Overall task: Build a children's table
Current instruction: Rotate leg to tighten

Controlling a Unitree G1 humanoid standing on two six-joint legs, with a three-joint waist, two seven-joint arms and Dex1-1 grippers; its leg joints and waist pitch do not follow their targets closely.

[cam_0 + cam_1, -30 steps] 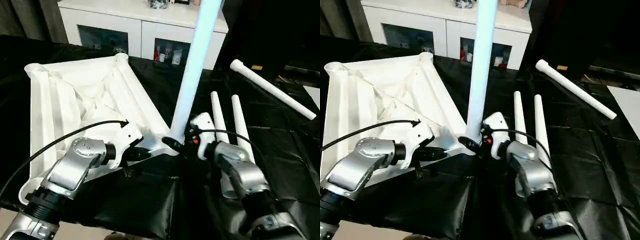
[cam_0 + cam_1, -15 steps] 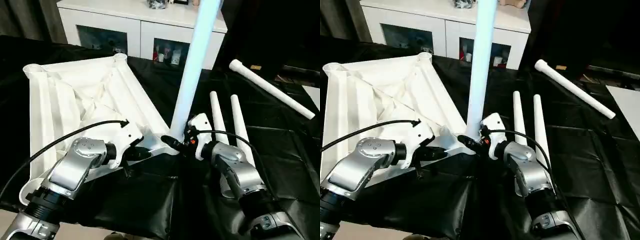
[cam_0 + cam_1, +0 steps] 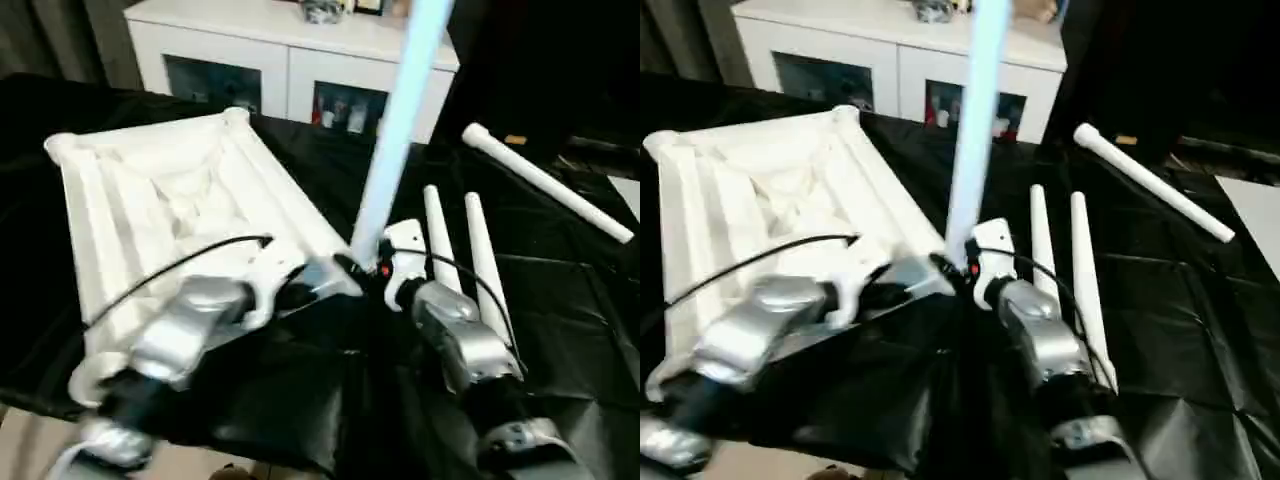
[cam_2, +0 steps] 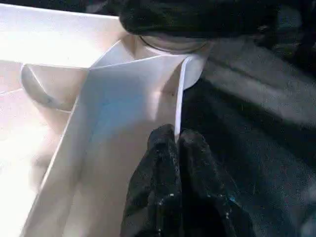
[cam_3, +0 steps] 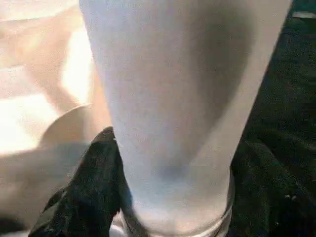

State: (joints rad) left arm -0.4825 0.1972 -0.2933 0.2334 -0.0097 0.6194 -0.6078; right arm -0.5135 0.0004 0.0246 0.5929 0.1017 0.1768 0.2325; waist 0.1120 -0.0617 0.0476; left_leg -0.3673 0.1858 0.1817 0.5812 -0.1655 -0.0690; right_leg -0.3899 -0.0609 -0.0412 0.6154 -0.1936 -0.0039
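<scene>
The white table top (image 3: 170, 190) lies ribbed side up on the black-covered tabletop (image 3: 560, 300). At its near corner one tapering leg (image 3: 395, 140) stands upright; the right pincer (image 3: 362, 272) grasps its base. The left pincer (image 4: 175, 148), clenched, pinches the rim beside it. Three legs (image 3: 480, 250) lie right of the top.

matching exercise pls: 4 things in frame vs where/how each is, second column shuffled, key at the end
1. upright leg
2. left gripper
3. two loose legs
4. single leg

A. lying side by side on the black sheet
B. lying apart, far right, near the sheet's far edge
C. standing in the tabletop's corner, right gripper at its base
D. shut on the tabletop's rim

Pairs: 1-C, 2-D, 3-A, 4-B
</scene>
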